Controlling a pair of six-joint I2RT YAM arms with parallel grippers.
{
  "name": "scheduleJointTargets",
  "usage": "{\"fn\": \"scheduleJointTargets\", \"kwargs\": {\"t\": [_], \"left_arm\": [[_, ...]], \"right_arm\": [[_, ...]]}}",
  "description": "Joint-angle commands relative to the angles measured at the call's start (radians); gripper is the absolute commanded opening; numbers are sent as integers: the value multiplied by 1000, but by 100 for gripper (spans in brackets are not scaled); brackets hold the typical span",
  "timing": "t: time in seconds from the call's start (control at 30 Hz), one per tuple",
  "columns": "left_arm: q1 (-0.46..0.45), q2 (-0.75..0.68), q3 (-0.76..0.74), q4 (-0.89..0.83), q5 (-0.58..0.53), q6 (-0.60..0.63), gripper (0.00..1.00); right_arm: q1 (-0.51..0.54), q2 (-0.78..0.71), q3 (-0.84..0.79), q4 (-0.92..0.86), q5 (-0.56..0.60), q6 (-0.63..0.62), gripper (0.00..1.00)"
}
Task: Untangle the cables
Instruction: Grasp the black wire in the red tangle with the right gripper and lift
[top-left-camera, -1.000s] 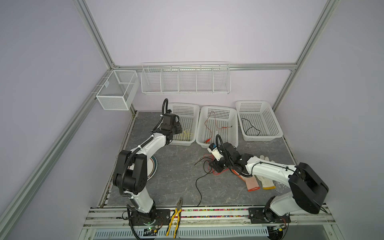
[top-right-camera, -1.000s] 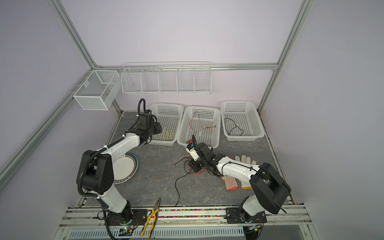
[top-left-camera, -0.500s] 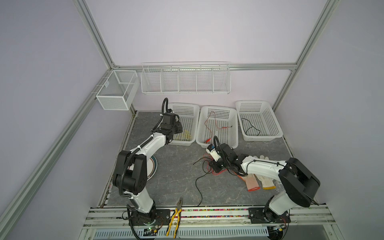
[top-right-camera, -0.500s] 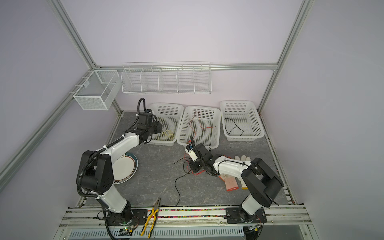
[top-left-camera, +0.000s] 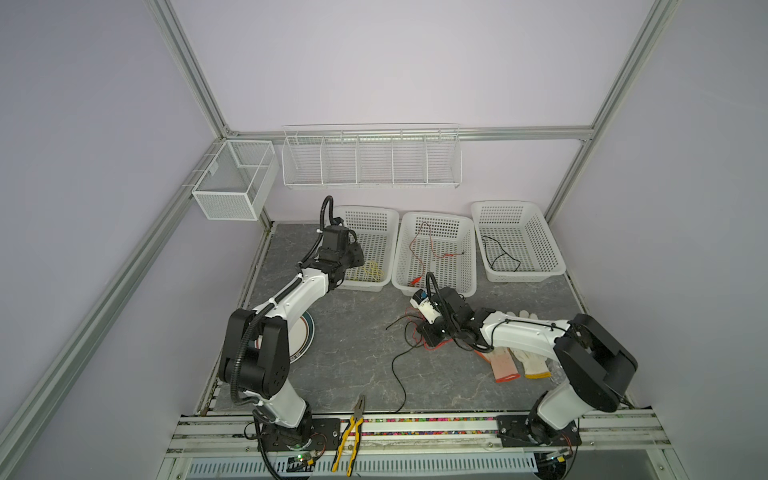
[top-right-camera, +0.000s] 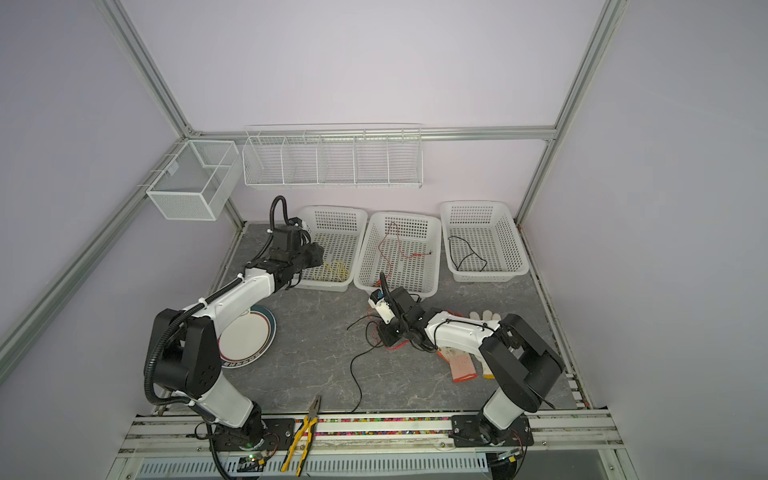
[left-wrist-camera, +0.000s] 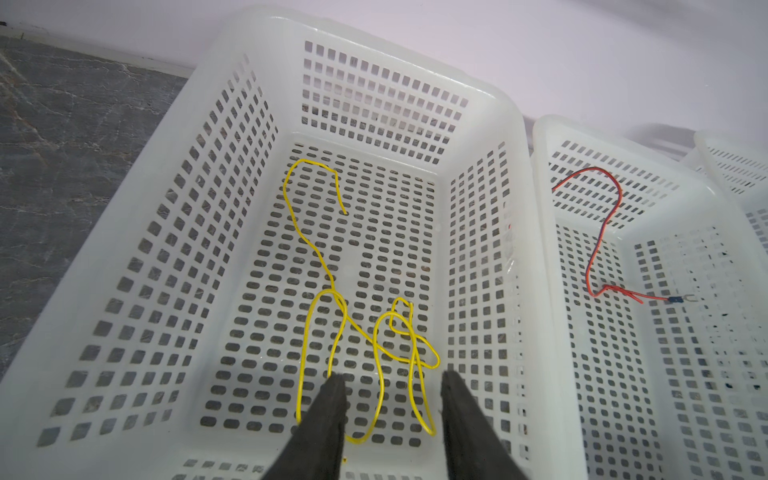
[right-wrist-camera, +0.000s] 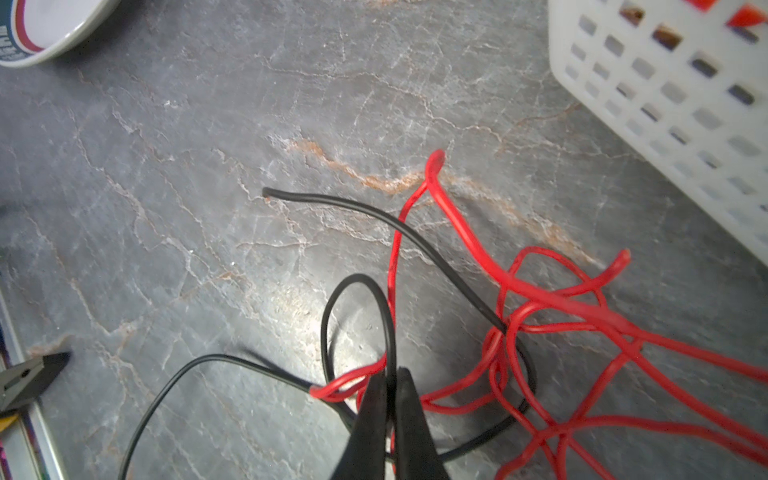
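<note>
A tangle of red and black cables (top-left-camera: 415, 332) (right-wrist-camera: 540, 332) lies on the grey table in front of the middle basket. My right gripper (right-wrist-camera: 390, 374) (top-left-camera: 430, 338) is low over its edge, shut on a loop of the black cable (right-wrist-camera: 357, 286), with red strands touching the fingertips. From the tangle the black cable trails toward the front rail in both top views. My left gripper (left-wrist-camera: 392, 376) (top-left-camera: 359, 257) hangs open and holding nothing above the left basket (left-wrist-camera: 478, 108). A loose yellow cable (left-wrist-camera: 328, 299) lies on that basket's floor below the fingers.
The middle basket (top-left-camera: 471, 232) holds a red cable (top-left-camera: 432, 249); the right basket (top-left-camera: 548, 249) holds a black one (top-left-camera: 498, 253). A plate (top-left-camera: 305, 340) sits by the left arm, gloves (top-left-camera: 515, 361) under the right arm, pliers (top-left-camera: 353, 432) on the front rail. Wire racks (top-left-camera: 370, 158) hang on the wall.
My right gripper has closed onto the black cable at the tangle, and that arm's elbow has folded down. The left gripper opened slightly and stayed over its basket.
</note>
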Motion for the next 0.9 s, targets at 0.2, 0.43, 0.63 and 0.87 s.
{"fn": "scheduleJointTargets", "kwargs": {"t": [0.2,0.43,0.63,0.87], "left_arm": [[6,-50,-42,21,3,-15,39],[5,-70,-71,29,-4,-13,39],[6,-90,-94,43,-3,-15,39],[6,-110,-118,52,12,-9,40]], "right_arm": [[14,-204,117,-106,-5,-68,7],[13,-340,237,-147,84,-107,7],[13,-390,303,-102,57,-129,6],[13,-424,387,-95,120,-171,6]]}}
